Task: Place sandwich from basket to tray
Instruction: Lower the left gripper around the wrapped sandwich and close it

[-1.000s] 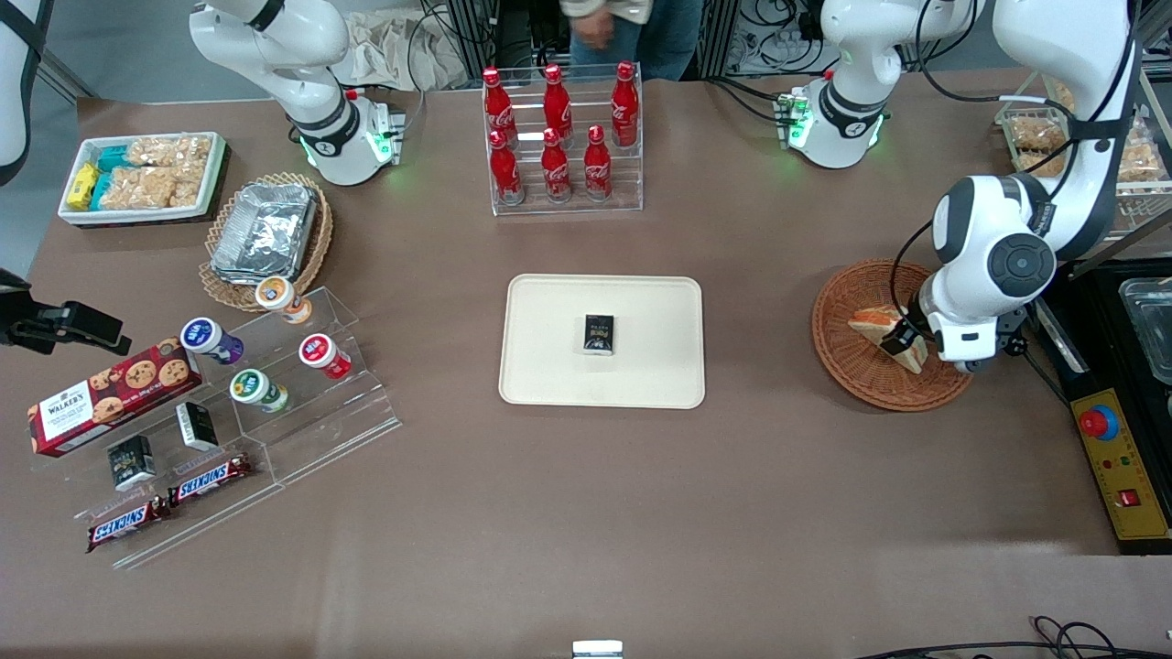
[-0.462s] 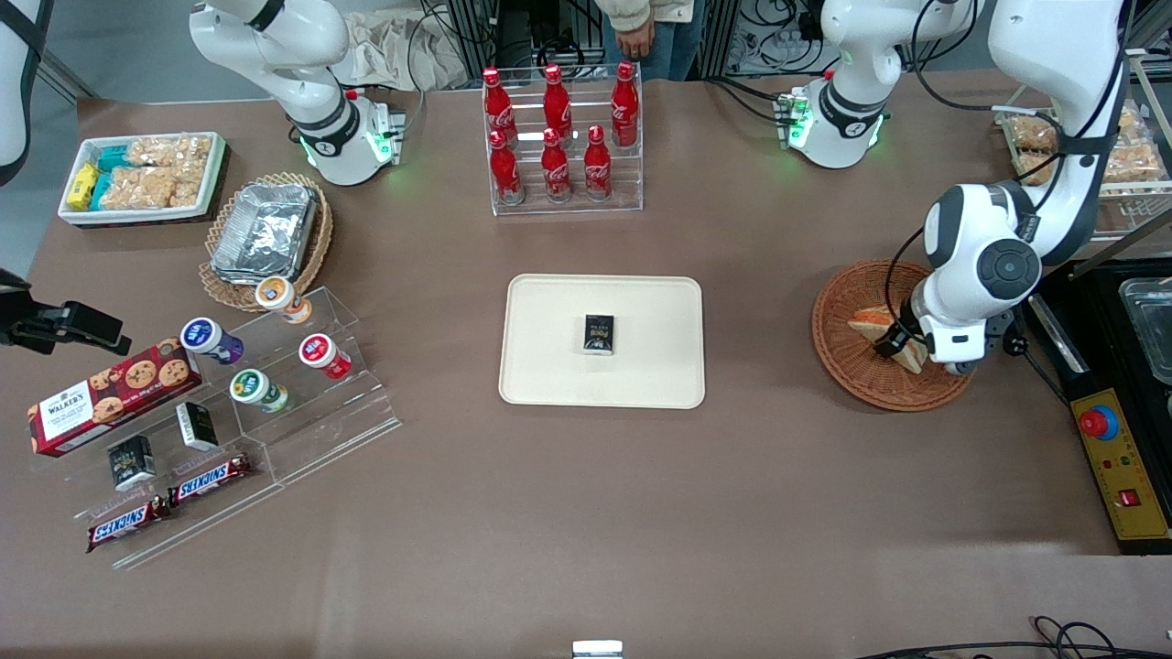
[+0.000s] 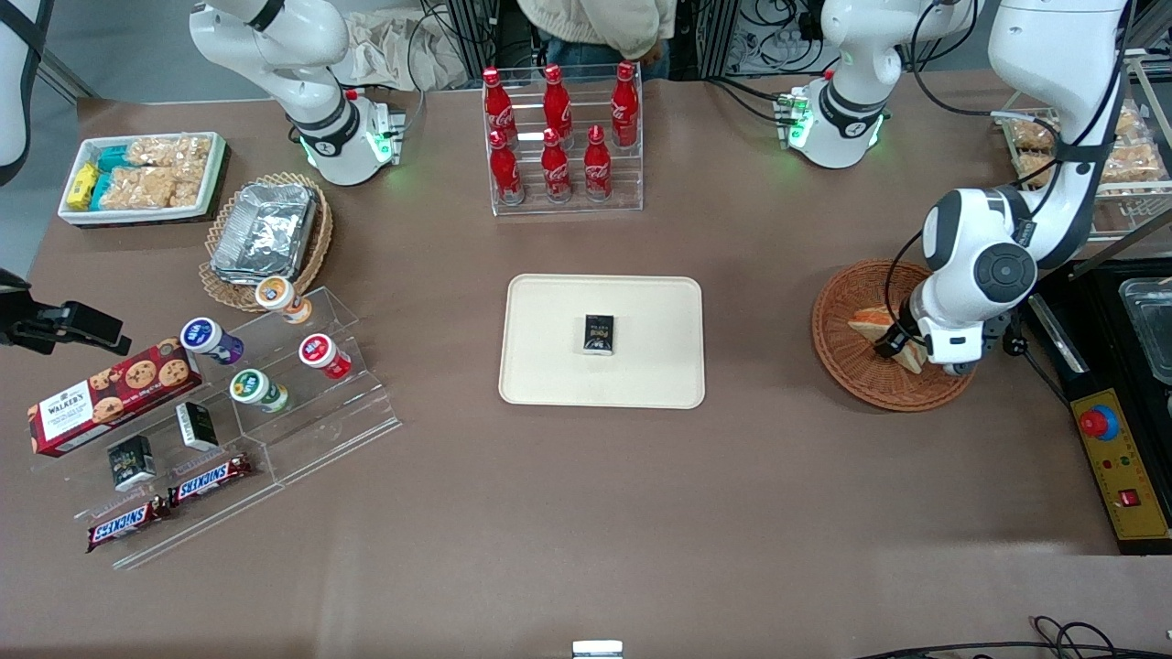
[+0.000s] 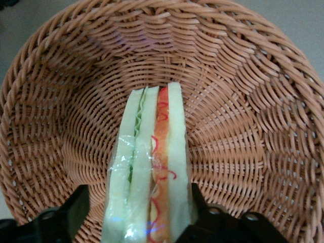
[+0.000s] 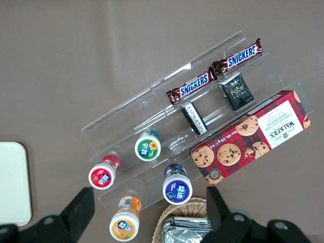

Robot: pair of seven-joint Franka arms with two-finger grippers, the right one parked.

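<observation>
The sandwich (image 3: pixel 870 321), a wrapped wedge of white bread with orange-red and green layers, lies in the round reddish-brown basket (image 3: pixel 851 377) toward the working arm's end of the table. My left gripper (image 3: pixel 903 349) is down in the basket over the sandwich's wide end. In the left wrist view the sandwich (image 4: pixel 152 167) stands on edge between the black fingers (image 4: pixel 76 210) of the open gripper (image 4: pixel 142 215). One finger touches the bread and the other stands a little apart from it. Wicker basket wall (image 4: pixel 243 126) surrounds them. The cream tray (image 3: pixel 549 366) lies at the table's middle.
A small black box (image 3: pixel 599 333) sits on the tray. A rack of red bottles (image 3: pixel 560 137) stands farther from the front camera than the tray. A black control box with a red button (image 3: pixel 1119 462) lies beside the basket at the table's edge.
The left arm's wrist has settled lower over the basket. The sandwich has stayed in place.
</observation>
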